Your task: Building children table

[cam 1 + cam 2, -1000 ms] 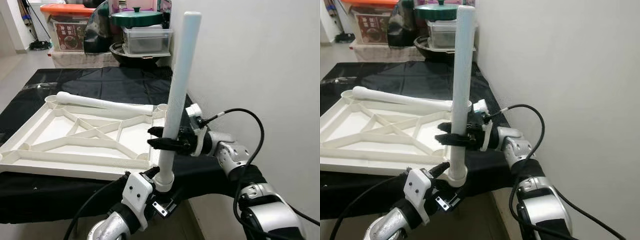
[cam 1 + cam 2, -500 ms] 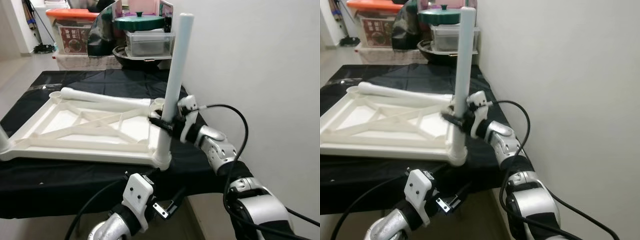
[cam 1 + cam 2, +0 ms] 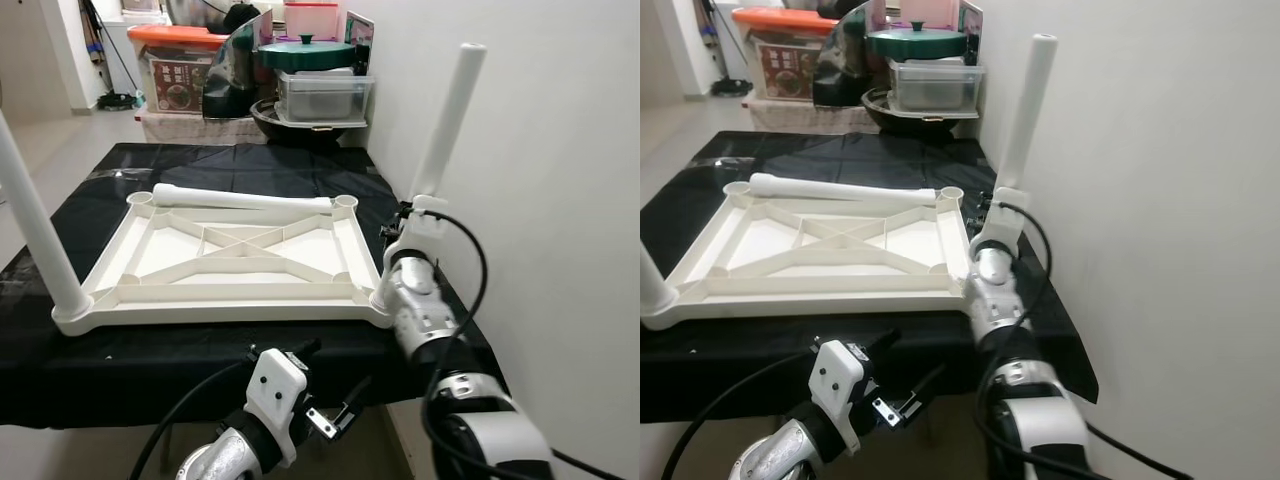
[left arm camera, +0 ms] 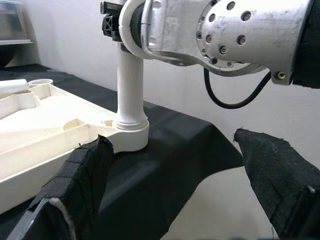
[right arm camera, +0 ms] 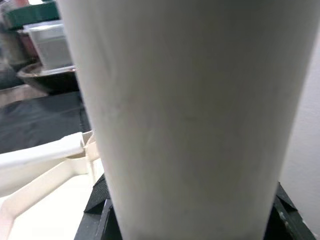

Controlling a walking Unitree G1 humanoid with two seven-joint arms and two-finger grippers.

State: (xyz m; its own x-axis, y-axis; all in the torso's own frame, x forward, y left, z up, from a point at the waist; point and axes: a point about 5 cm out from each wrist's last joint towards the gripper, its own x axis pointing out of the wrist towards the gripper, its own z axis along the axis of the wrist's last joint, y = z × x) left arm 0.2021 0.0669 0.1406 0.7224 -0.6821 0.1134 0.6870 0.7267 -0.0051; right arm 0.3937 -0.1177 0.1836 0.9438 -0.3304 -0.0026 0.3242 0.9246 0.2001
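Observation:
The white table top (image 3: 240, 262) lies upside down on the black-covered table (image 3: 120, 360). One white leg (image 3: 445, 125) stands upright in its near right corner socket (image 4: 131, 135). My right gripper (image 3: 408, 208) is shut on this leg low down, and the leg (image 5: 185, 115) looms close in the right wrist view. Another leg (image 3: 35, 225) stands in the near left corner. A third leg (image 3: 240, 199) lies loose across the far edge. My left gripper (image 4: 175, 185) hangs open in front of the table's front edge, apart from the standing leg.
A white wall (image 3: 540, 150) runs close along the right side of the table. Beyond the far end stand stacked boxes, a green-lidded pot (image 3: 305, 52) and an orange-lidded bin (image 3: 180, 60). Bare floor (image 3: 60, 140) lies to the left.
The right gripper has carried the upright leg from in front of the table edge to the near right corner socket. The leg's base has left my left gripper. The camera has shifted too.

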